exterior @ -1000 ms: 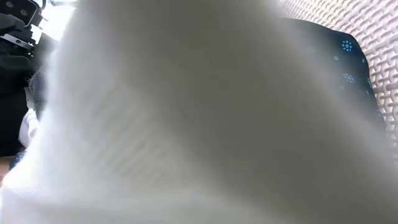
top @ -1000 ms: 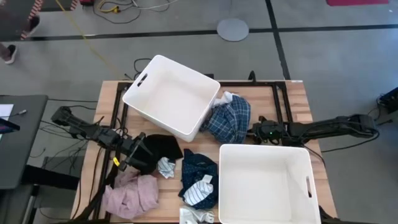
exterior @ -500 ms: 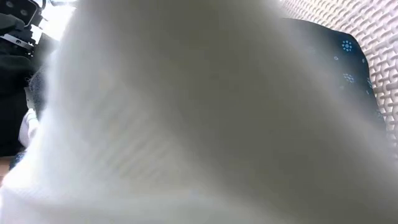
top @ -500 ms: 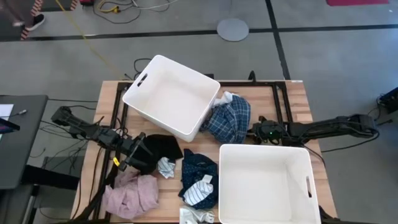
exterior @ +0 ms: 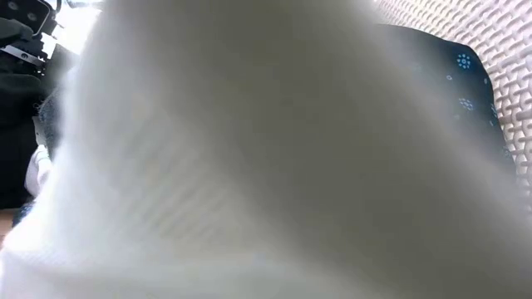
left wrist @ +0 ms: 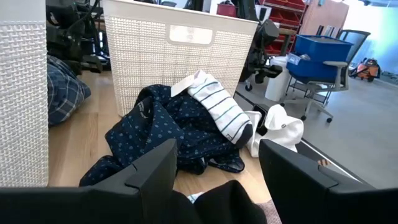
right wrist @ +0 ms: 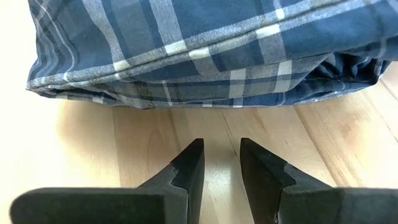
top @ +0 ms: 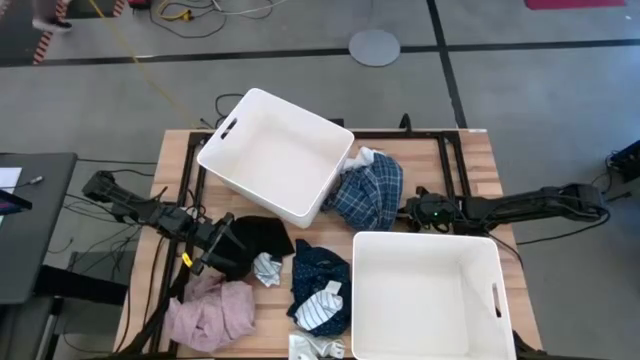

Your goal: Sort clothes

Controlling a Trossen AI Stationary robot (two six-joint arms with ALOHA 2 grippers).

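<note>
White plastic is all that shows inside the 2 bins, the tilted bin (top: 272, 155) at the table's far left and the square bin (top: 428, 293) at the near right; neither is seen to hold any garment, so the sorting is judged barely begun.

All the clothes lie on the wooden table (top: 470, 160) between and beside the bins. The blue plaid shirt (top: 368, 194) is heaped just beside the tilted bin. The black garment (top: 258, 238), the pink garment (top: 212, 312), the navy dotted garment (top: 318, 270) and a striped sock (top: 322, 306) are spread along the near side, with small white pieces (top: 267, 268) among them.

The left gripper (left wrist: 214, 163) is held low over the black garment, fingers part open with dark cloth between them; whether the cloth is pinched cannot be told. The right gripper (right wrist: 221, 163) is set down near the table surface, just short of the plaid shirt's edge, its fingers drawn close with a narrow gap and nothing held.

Every piece is judged still to be lifted and dropped into a bin. The low view is blocked by pale fabric.
</note>
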